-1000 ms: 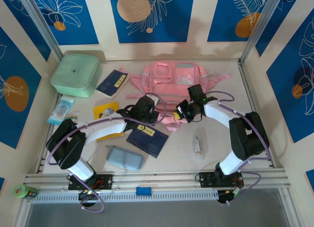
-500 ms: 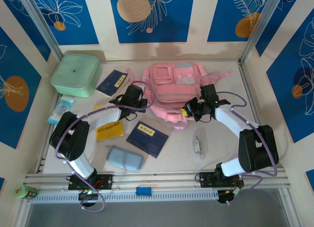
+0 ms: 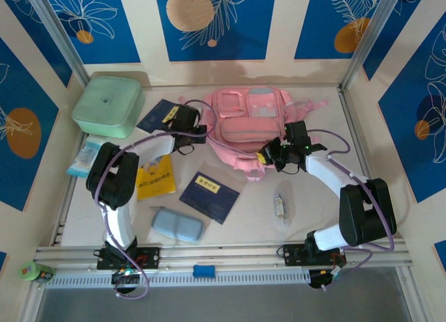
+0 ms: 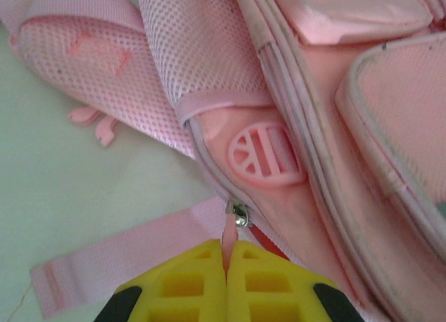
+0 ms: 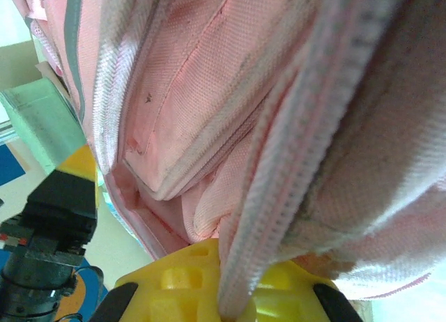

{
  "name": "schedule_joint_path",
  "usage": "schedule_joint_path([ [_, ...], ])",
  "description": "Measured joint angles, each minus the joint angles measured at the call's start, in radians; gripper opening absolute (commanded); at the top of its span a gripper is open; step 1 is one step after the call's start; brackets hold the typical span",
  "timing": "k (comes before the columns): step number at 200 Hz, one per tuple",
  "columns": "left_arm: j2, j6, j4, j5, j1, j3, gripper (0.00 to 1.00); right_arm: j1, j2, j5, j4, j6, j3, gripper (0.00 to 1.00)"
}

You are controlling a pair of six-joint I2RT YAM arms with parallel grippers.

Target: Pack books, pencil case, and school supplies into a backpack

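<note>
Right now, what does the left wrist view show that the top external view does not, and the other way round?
Left wrist: the zipper pull pinched in the shut left gripper, beside a round pink badge. Top external: yellow booklet, navy booklets near and far, pencil case, mint box, right gripper. Both: the pink backpack and the left gripper.

A pink backpack [image 3: 251,123] with grey trim and mesh-weave straps lies at twelve o'clock on a cream table [image 3: 313,210]. A mint-green box [image 3: 107,106] sits at ten. A navy booklet [image 3: 159,116] at eleven and a second navy booklet [image 3: 209,196] at six carry yellow labels. A yellow booklet [image 3: 157,179] lies at nine and a blue-grey pencil case [image 3: 177,226] at seven. The wall panels [image 3: 244,43] are deep blue with white leaf outlines and what look like tan-orange discs.
</note>
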Motion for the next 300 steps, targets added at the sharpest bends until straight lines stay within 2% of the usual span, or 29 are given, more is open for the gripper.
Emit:
schedule_joint_path([
  [18, 0.000, 0.000, 0.000, 0.005, 0.003, 0.000, 0.00, 0.004, -0.003, 0.003, 0.037, 0.003, -0.021, 0.07],
  [21, 0.000, 0.000, -0.002, 0.005, 0.003, 0.000, 0.04, 0.005, -0.003, 0.003, 0.040, 0.003, -0.023, 0.09],
  [31, 0.000, 0.005, -0.012, 0.005, 0.004, 0.001, 0.25, 0.008, -0.003, 0.002, 0.039, 0.002, -0.024, 0.17],
  [42, -0.001, 0.004, -0.030, 0.005, 0.005, 0.003, 0.40, 0.008, -0.003, -0.002, 0.041, -0.011, -0.023, 0.33],
  [61, -0.032, 0.004, -0.071, 0.005, 0.011, -0.006, 0.50, 0.006, -0.011, -0.010, 0.023, -0.064, -0.022, 0.52],
  [82, -0.172, -0.011, -0.109, 0.008, 0.017, -0.094, 0.58, -0.004, -0.063, 0.004, -0.029, -0.154, -0.022, 0.64],
  [98, -0.336, -0.030, -0.147, 0.000, 0.018, -0.184, 0.63, -0.012, -0.106, 0.004, -0.060, -0.235, -0.018, 0.66],
  [116, -0.507, -0.058, -0.186, -0.013, 0.026, -0.272, 0.64, 0.010, -0.110, 0.014, -0.112, -0.319, 0.015, 0.68],
  [143, -0.695, -0.110, -0.280, -0.025, 0.109, -0.405, 0.69, 0.157, -0.064, 0.035, -0.174, -0.430, 0.117, 0.69],
  [166, -0.782, -0.162, -0.368, -0.040, 0.196, -0.511, 0.69, 0.306, 0.004, 0.067, -0.174, -0.486, 0.197, 0.69],
  [191, -0.818, -0.220, -0.453, -0.072, 0.267, -0.579, 0.71, 0.430, 0.111, 0.099, -0.135, -0.499, 0.246, 0.68],
  [227, -0.830, -0.273, -0.468, -0.082, 0.365, -0.664, 0.74, 0.537, 0.311, 0.159, -0.128, -0.515, 0.368, 0.67],
  [261, -0.788, -0.289, -0.422, -0.050, 0.448, -0.718, 0.76, 0.586, 0.395, 0.188, -0.128, -0.527, 0.447, 0.66],
  [300, -0.717, -0.273, -0.336, 0.063, 0.458, -0.739, 0.73, 0.593, 0.445, 0.202, -0.148, -0.551, 0.505, 0.66],
])
